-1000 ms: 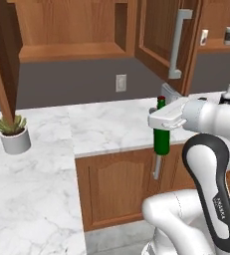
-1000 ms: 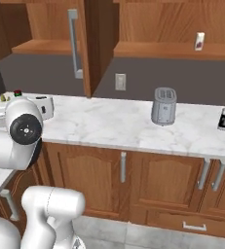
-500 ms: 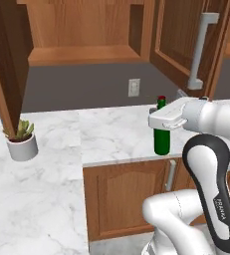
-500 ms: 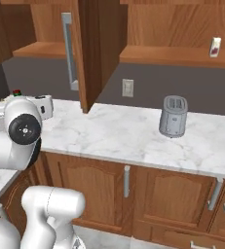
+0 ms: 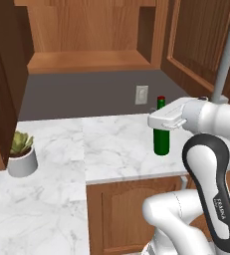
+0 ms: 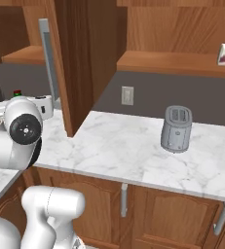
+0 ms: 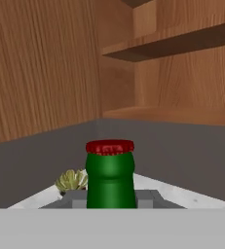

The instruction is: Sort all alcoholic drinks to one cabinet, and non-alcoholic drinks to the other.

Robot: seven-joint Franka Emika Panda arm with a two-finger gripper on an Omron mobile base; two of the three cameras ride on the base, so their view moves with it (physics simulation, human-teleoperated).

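Observation:
A slim dark-green bottle (image 5: 161,139) with a red cap, one of the alcoholic drinks, stands upright in my gripper (image 5: 161,121), which is shut on its neck just above the marble counter (image 5: 111,149). In the hand view the green bottle (image 7: 110,180) rises between the fingertips, with my gripper (image 7: 111,199) closed around it. Only the bottle's red cap (image 6: 17,92) peeks over my arm in the right base view. A small white carton (image 6: 224,53) with a red mark, a non-alcoholic drink, rests on a cabinet shelf at the far right.
An open upper cabinet with a bare shelf (image 5: 86,62) hangs over the counter, its door (image 6: 84,58) swung outward. A potted plant (image 5: 22,154) sits at the counter's left. A grey toaster (image 6: 176,129) stands to the right. A wall outlet (image 5: 142,94) is behind the bottle.
Both base views have shifted as the base drove forward, and the open cabinet now fills the upper picture. The gripper stays shut on the green bottle.

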